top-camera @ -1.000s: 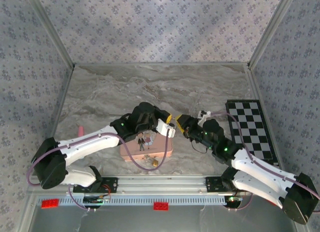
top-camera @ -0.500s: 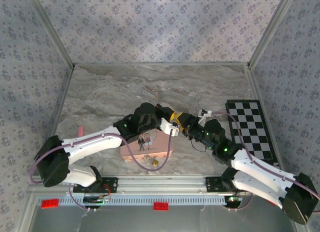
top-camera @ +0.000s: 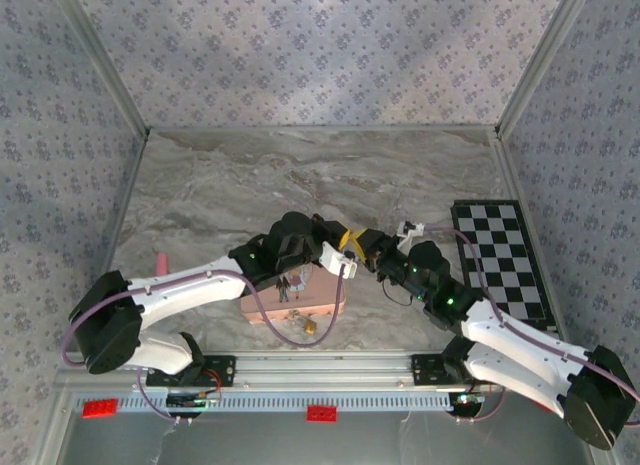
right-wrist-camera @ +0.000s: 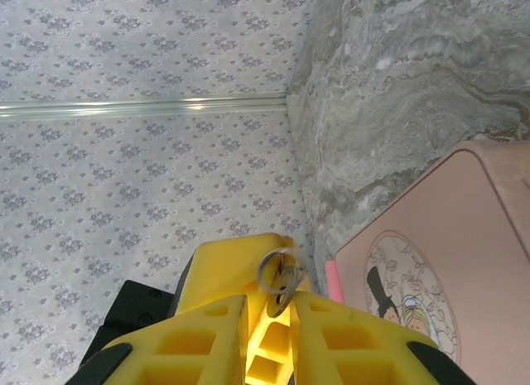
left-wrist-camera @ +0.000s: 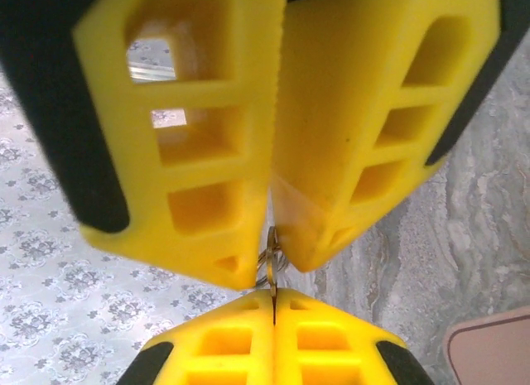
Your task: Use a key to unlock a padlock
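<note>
Pinching is seen: left tool shut on key, by far right corner of pink tin; right tool nearly closed at it, grip cannot be told | key judged light, stiff, slippery, best taken by its ringed head | key thin, silvery-grey; padlock tiny, brass-gold, at tin's near edge

**End effectors meet above the tin**
A second ago the left end effector and the right end effector hung just apart over the far right corner of the pink tin. The left arm has since reached a little further right, and their yellow tips now touch. The right end effector's jaws have drawn in to a narrow gap around the key, which pokes from the left one's closed tips.
</note>
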{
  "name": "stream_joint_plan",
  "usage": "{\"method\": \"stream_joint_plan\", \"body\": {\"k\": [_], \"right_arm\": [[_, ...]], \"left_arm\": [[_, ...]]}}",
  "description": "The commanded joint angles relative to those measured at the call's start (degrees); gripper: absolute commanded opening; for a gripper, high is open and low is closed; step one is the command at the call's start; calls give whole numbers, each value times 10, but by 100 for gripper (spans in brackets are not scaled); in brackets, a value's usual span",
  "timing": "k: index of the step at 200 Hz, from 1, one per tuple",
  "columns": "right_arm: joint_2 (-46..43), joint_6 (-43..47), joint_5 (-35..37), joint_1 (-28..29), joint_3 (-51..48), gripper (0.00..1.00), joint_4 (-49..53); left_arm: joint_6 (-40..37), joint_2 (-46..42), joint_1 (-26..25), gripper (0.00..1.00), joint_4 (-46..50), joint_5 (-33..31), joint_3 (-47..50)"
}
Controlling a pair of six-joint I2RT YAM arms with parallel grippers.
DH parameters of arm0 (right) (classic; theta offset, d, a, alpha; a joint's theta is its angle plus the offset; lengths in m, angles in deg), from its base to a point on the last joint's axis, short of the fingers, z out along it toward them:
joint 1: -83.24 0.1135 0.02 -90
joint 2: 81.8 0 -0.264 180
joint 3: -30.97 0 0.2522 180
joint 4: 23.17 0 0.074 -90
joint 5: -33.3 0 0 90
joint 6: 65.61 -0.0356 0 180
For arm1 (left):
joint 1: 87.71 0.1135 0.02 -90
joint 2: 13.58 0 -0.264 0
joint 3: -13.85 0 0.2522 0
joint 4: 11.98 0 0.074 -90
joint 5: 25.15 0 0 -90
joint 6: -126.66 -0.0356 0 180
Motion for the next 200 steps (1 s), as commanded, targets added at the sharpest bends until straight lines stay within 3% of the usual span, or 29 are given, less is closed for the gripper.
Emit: {"method": "stream_joint_plan", "body": {"k": [1,101,140,175,200], "right_arm": [[-7,-2,20,-5,-1,21,-11],[5,-1,12,-5,2,8,-12],[-5,16,21,-6,3,0,6],[-10,39,18,-13,7,0,29],[-19,86,7,-25,17,0,52]], "left_arm": [[8,-9,-4,0,-13,8,8],[15,-13,-4,0,-22,14,15],[52,-26,-4,1,-3,30,13],[117,-45,-2,26,-60,36,39],[219,-78,11,41,-55,51,45]]}}
